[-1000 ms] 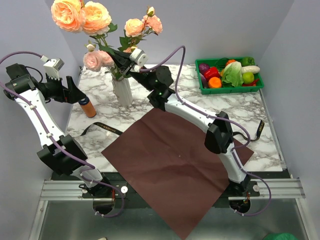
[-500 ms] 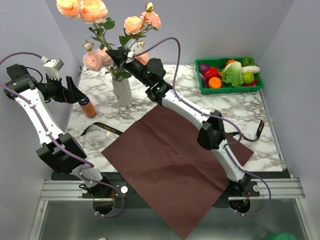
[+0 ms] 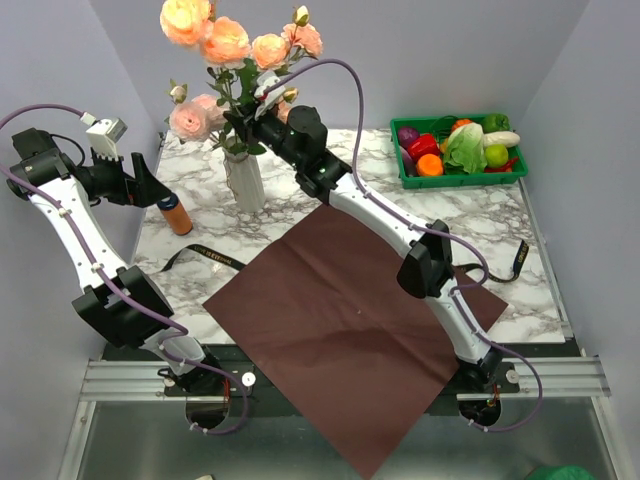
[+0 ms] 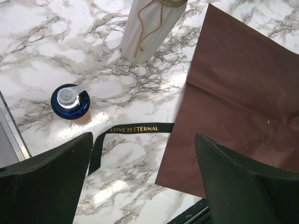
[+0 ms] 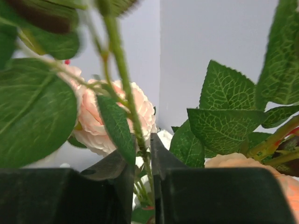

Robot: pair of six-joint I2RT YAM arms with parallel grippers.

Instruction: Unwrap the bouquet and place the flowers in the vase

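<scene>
**Flowers swing upright over the vase; right jaws start to let go**

Nearest the arm bases, the dark red wrapping paper lies flat and open on the table. The black ribbon lies loose just beyond its left corner. Unwrapping reads as done.

Left side: the left gripper hangs above the ribbon with its jaws at their widest and nothing between them. The orange bottle stands just beside it, untouched.

Further back, the white vase stands upright, same spot as a second ago. Green stems run down into its neck.

Change over the last second: the right arm has reached further toward the vase. The two tallest blooms of the flowers have moved from far out on the left to nearly above the vase, so the bunch now stands more upright.

The right gripper sits among the leaves just above the vase mouth. One stem runs down through a narrow gap between its jaws. Whether they still pinch it, I cannot tell.

Judgement: placing is almost complete, with release and a clear retreat left. Risk: a leaf snags the jaws and drags the stem back out.

Far right, the green crate is not involved.
</scene>
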